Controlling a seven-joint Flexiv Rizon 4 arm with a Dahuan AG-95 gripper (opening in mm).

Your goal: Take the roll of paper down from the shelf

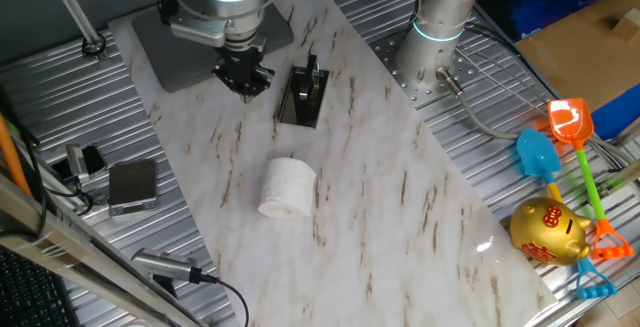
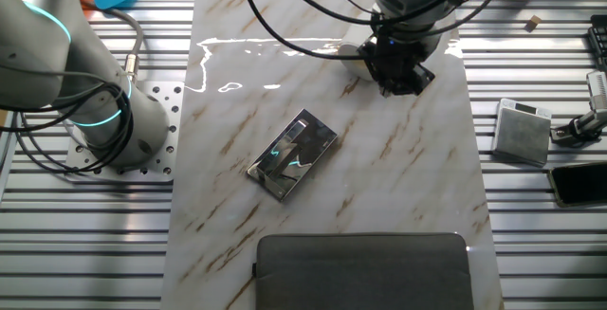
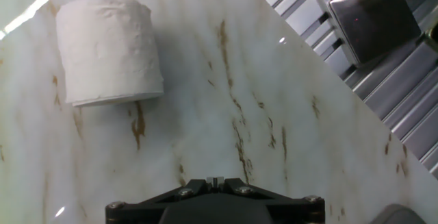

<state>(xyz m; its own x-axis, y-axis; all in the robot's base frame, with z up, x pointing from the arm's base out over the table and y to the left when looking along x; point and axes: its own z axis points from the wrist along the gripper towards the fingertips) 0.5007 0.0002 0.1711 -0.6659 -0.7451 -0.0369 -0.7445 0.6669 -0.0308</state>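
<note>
- A marble-patterned table (image 1: 400, 217) is seen, flanked by ribbed metal rails; a grey mat (image 1: 160, 47) lies at its far left corner, and toys (image 1: 560, 197) sit off to the right.
- The roll (image 1: 288, 187) lies on its side on the table, near the middle; it is already off the shelf (image 1: 303, 94), which stands empty a little farther back. In the hand view the roll (image 3: 109, 51) appears at upper left, well apart from the fingers.
- The gripper (image 1: 243, 77) hangs above the table just left of the shelf, with nothing held. The fingers are closed, as the hand view shows.
- The task is judged to be essentially done: the roll rests on the table, clear of the shelf.
- What remains is best done as a clean retreat: the hand should be lifted straight up so that the shelf beside it is not clipped.
- The roll is soft and round, so it could be rolled by a light nudge; it should be left untouched.
- The cables (image 2: 285, 16) trailing over the table should be kept clear of the shelf.
</note>
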